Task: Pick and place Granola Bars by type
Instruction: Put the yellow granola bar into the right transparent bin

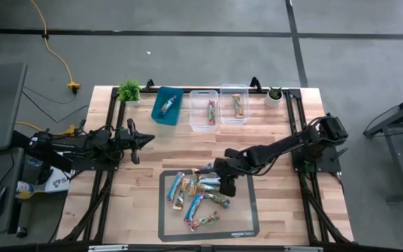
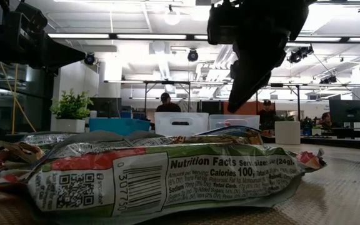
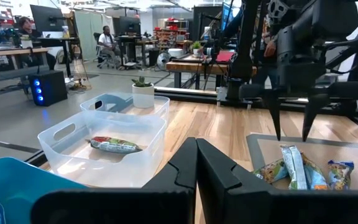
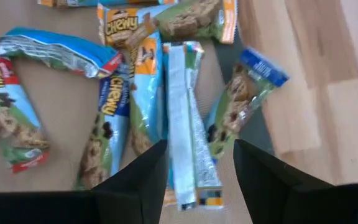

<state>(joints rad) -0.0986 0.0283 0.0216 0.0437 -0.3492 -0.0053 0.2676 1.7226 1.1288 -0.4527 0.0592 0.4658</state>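
Right gripper (image 4: 194, 168) hangs just above the heap of Granola Bars (image 1: 198, 192) on the grey mat (image 1: 247, 227) at the near edge of the tabletop (image 1: 271, 133), its fingers parted and holding nothing. Between those fingers, in its wrist view, lies a bar turned silver side up (image 4: 185, 118), touching a blue Chewy bar (image 4: 143, 99) on one side and a blue-ended bar (image 4: 244, 93) on the other. That crowding looks like the main hazard: a straight descent could pinch two wrappers at once, or a finger could land on a neighbour and skid off the slick foil, scattering the pile. With the printed face hidden, the type of the silver-side bar is also hard to judge, so it might go to the wrong bin.

Left gripper (image 1: 145, 141) waits well to the side, above bare wood, fingers pressed together and empty.

Farther back stand three bins in a row: a teal bin (image 1: 167, 106) with one bar, then two clear bins (image 1: 217, 106), each also holding one bar. They sit just beside one another, so a release slightly off could drop a bar over the shared wall. Small potted plants (image 1: 129, 91) flank the row at the far edge
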